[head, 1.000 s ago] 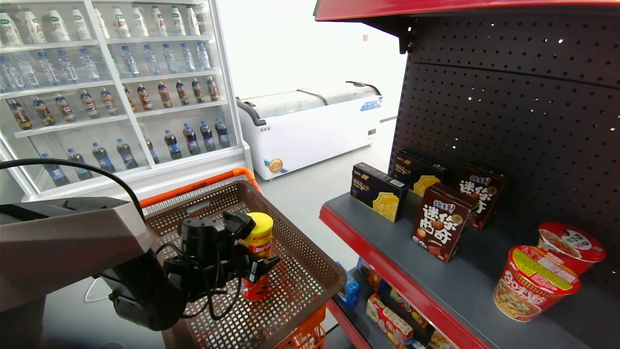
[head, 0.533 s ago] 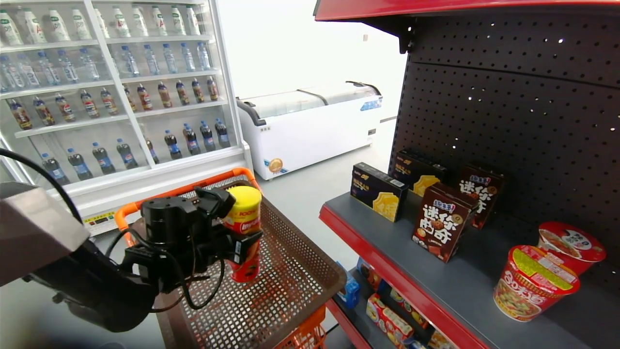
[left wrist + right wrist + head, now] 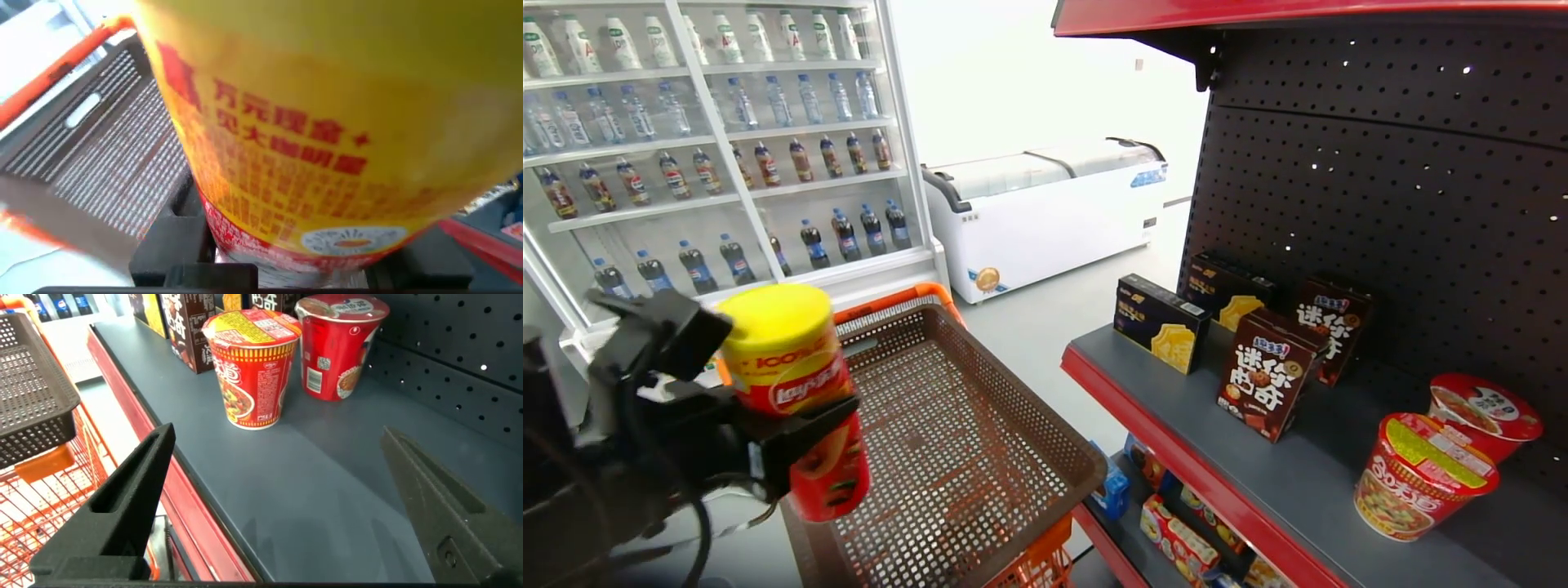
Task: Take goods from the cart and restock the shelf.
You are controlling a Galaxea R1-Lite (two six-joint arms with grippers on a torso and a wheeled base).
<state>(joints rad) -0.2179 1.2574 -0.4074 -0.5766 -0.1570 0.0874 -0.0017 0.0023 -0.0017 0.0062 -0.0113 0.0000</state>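
**Chip can point(image 3: 792, 392) gripped at lower left, shelf waiting at right**

We see the chip can at the lower left of the head view, upright with its yellow lid on top and its red body below. The left gripper point(image 3: 752, 384) has its jaws closed on the can, one finger point(image 3: 666, 335) behind it near the lid and the other across the front. In that picture the can overlaps the left rim of the cart point(image 3: 1045, 425), whose brown mesh basket fills the lower middle. In the left wrist view the can point(image 3: 327, 122) looms right before the camera.

The shelf point(image 3: 1176, 392) runs along the right side, carrying dark boxes point(image 3: 1262, 376) and two red noodle cups point(image 3: 1421, 474) at lower right. The right gripper point(image 3: 278, 514) hangs over the shelf board with its jaws spread wide and nothing between them, the noodle cups just beyond.
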